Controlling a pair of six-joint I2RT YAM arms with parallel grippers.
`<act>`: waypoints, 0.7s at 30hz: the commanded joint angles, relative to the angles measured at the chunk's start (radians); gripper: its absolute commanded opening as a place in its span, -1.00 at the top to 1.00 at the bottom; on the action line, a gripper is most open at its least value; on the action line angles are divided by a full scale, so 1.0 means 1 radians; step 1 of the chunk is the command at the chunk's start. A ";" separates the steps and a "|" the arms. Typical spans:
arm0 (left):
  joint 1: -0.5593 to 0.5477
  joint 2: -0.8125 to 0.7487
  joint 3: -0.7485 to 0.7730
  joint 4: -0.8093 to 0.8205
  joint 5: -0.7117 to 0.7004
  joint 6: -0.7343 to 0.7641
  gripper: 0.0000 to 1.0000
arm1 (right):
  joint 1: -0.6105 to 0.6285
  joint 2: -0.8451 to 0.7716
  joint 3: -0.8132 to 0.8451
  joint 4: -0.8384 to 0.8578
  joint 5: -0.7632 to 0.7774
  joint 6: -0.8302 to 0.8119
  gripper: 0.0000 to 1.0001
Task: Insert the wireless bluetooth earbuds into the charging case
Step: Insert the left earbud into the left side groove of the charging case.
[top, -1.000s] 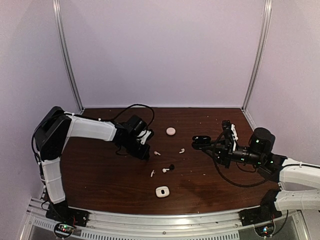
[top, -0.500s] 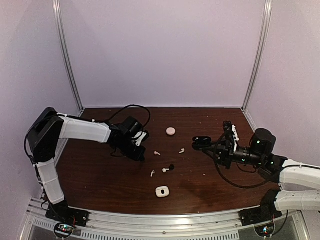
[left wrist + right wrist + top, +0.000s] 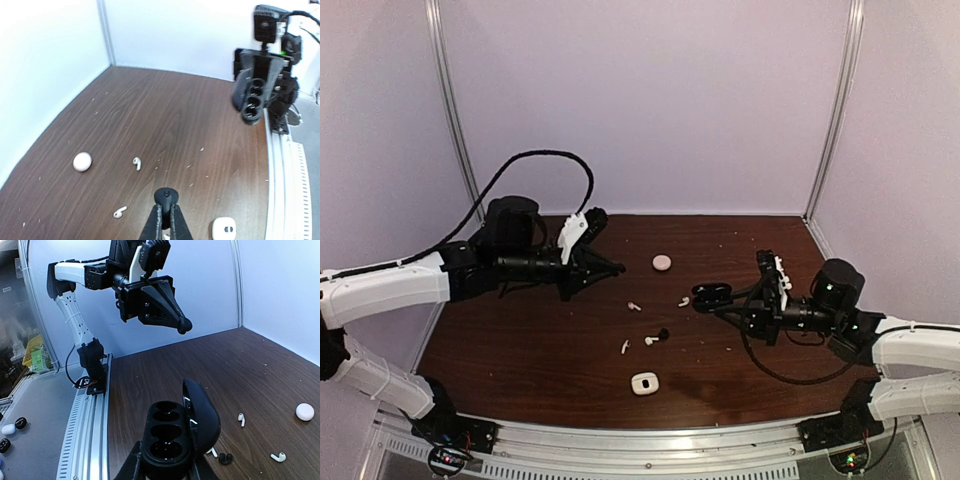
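Observation:
My left gripper (image 3: 165, 212) is shut on a small black earbud (image 3: 165, 195) and holds it raised above the table; it also shows in the top view (image 3: 613, 266) and the right wrist view (image 3: 183, 325). My right gripper (image 3: 167, 467) is shut on an open black charging case (image 3: 172, 437) with empty sockets, held above the table (image 3: 709, 294). On the table lie several white stemmed earbuds (image 3: 634, 306) (image 3: 684, 301) (image 3: 625, 346) (image 3: 649, 341) and a second black earbud (image 3: 663, 333).
A white square charging case (image 3: 643, 383) lies near the front edge and shows in the left wrist view (image 3: 223, 229). A round whitish case (image 3: 662, 262) sits at the back middle. Small crumbs dot the brown table (image 3: 520, 340). Walls enclose three sides.
My left arm has lifted off the table and swung back left, raising the black earbud. My right gripper has moved the open black case a little to the left.

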 commanded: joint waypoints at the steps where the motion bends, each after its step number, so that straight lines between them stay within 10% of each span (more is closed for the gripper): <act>1: -0.074 -0.046 -0.007 0.060 0.145 0.183 1.00 | 0.049 0.011 0.021 0.084 0.025 -0.039 1.00; 21: -0.239 0.031 0.112 -0.017 0.205 0.264 1.00 | 0.219 0.164 0.148 0.027 0.079 -0.223 1.00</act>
